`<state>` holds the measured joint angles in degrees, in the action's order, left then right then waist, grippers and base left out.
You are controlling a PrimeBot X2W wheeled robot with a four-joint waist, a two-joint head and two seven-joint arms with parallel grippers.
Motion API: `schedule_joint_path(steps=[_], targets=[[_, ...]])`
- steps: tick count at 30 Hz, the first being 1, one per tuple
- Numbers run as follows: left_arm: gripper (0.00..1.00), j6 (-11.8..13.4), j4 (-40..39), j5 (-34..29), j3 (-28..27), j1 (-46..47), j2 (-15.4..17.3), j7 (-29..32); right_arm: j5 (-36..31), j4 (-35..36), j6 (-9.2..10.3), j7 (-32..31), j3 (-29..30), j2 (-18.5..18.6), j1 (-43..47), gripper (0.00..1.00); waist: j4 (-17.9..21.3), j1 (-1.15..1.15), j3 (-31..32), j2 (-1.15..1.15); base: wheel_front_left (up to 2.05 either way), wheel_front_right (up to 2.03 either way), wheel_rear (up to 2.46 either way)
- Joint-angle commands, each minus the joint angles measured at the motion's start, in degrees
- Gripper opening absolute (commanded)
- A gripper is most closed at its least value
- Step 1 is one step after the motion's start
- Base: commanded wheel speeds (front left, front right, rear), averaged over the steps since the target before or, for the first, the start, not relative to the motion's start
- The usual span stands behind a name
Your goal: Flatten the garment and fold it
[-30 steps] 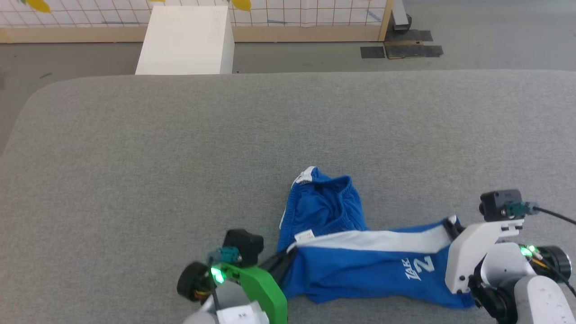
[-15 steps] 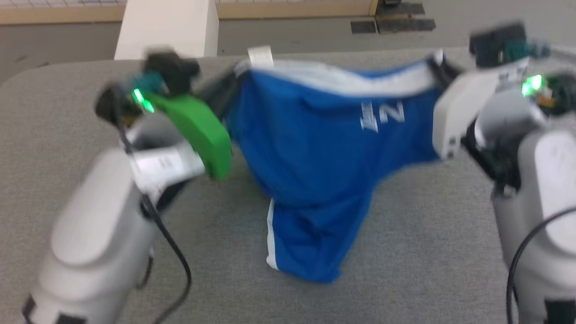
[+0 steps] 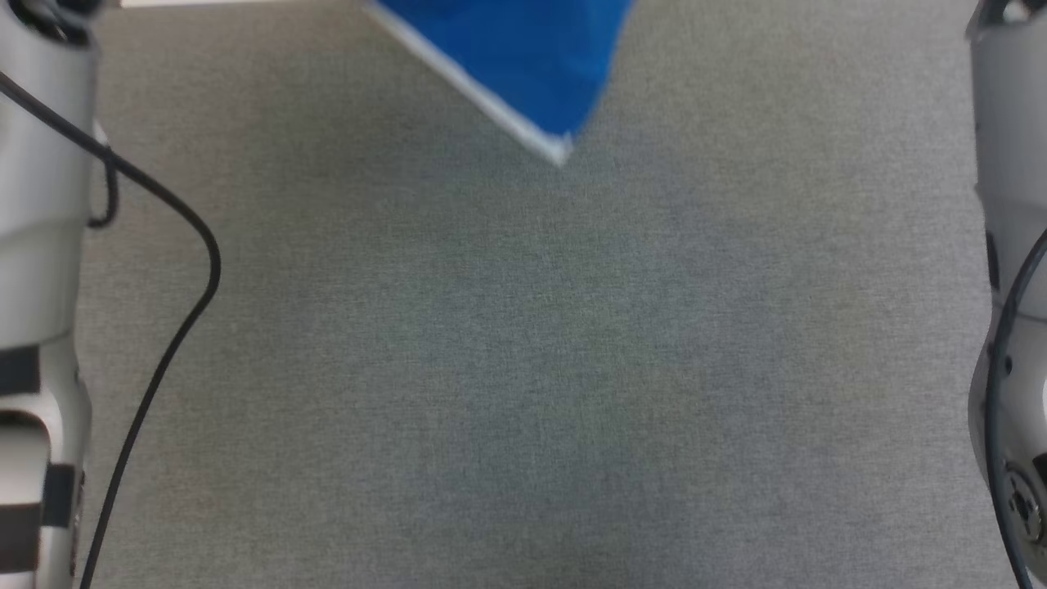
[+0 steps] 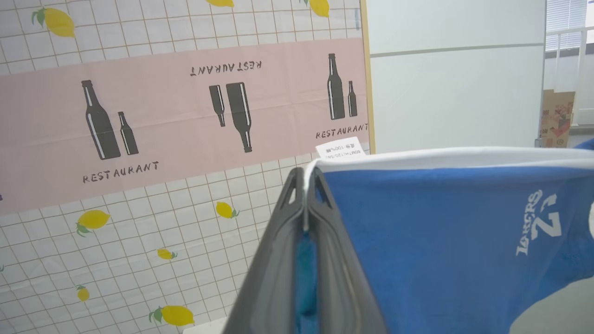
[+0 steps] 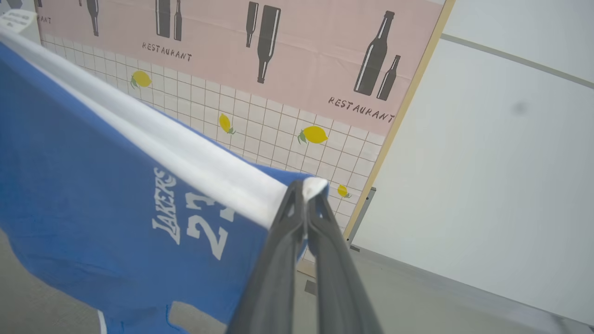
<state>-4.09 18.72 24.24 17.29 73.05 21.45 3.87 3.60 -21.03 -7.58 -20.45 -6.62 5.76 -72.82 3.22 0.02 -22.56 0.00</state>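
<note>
Above the table [image 3: 523, 368], left tool [image 4: 304, 176] and right tool [image 5: 304, 188] clamp the garment [image 4: 441, 241], lifted higher.

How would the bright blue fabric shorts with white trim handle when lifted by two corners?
Probably floppy: the bright blue fabric shorts sag below their taut white edge, one corner dangling above the grey padded surface. Likely light: left gripper and right gripper carry them by pinched corners.

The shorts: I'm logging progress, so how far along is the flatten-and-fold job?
Done: the left gripper and right gripper are each shut on one end of the white-striped edge of the shorts. In hand: the shorts hang stretched between them in the air, a hem corner dangling over the grey surface. Left: laying them flat and every fold; none shows yet.
</note>
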Motion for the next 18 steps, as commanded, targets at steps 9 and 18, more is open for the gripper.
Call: schedule_joint_path(steps=[9,18], targets=[[0.0,-0.7,7.29,-1.54,1.88,-3.0,0.01,-7.44,1.66,-4.01,0.09,7.39,-1.1,0.96,1.4,0.0,-0.09,-0.02,-1.62,0.0,0.0,0.0,0.0],[0.0,-2.69,4.3,4.84,8.02,-30.42,0.68,-4.52,13.57,2.77,0.09,0.91,-7.69,7.09,27.17,0.0,-1.85,-0.02,5.66,0.0,0.0,0.0,0.0]])
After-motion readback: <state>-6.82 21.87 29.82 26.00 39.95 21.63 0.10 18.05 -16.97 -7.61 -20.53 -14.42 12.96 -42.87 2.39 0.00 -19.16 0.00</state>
